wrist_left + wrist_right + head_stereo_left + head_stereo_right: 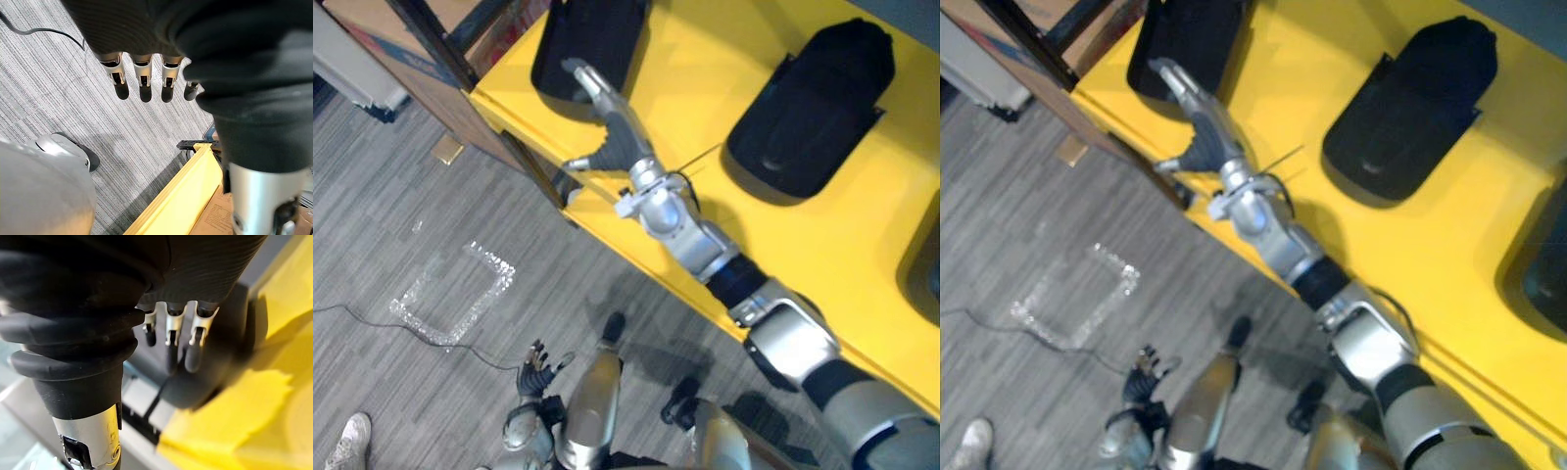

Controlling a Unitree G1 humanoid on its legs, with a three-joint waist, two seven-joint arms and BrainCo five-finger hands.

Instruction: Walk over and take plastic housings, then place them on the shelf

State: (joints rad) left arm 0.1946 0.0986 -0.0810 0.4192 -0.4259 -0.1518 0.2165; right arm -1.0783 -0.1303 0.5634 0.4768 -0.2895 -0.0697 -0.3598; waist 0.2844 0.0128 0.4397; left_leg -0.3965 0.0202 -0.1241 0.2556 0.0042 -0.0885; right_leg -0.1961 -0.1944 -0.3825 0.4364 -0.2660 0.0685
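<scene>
Reaching across the yellow surface, my right hand lies with straight, unclenched fingers over the near end of a black plastic housing, thumb splayed to the side. It grips nothing, and I cannot tell whether the tips touch. I judge the flat hand is leaving the housing, which stays on the surface. This housing sits close to the surface's corner, beside a dark upright post, so room on that side is tight. A second housing lies well apart along the surface, with bare yellow between them, and a third shows at the far right. My left hand hangs relaxed and empty low over grey carpet, clear of the surface's front edge.
</scene>
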